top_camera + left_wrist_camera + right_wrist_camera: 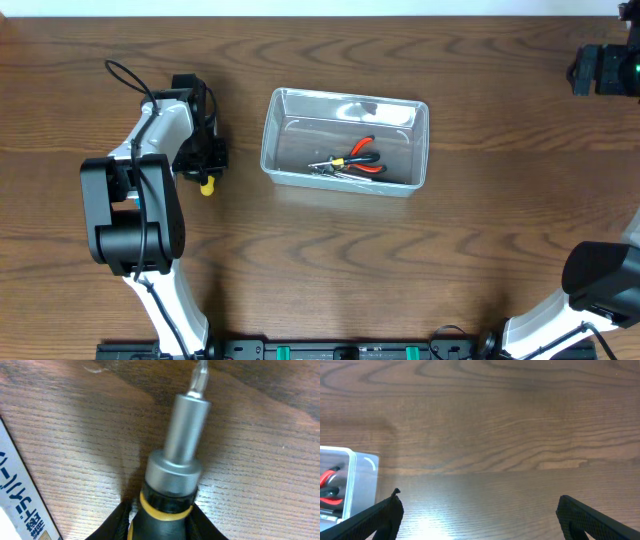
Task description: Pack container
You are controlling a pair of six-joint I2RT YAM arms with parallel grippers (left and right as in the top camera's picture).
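The clear plastic container sits mid-table with red-handled pliers inside; its corner also shows in the right wrist view. My left gripper is left of the container, shut on a black and yellow screwdriver whose silver shaft and bit point away over the wood. Only the screwdriver's yellow end shows in the overhead view. My right gripper is open and empty over bare wood, right of the container; its arm is at the far right edge.
A blue and white cardboard box lies on the table just left of the screwdriver in the left wrist view. The left arm's body stands over the table's left side.
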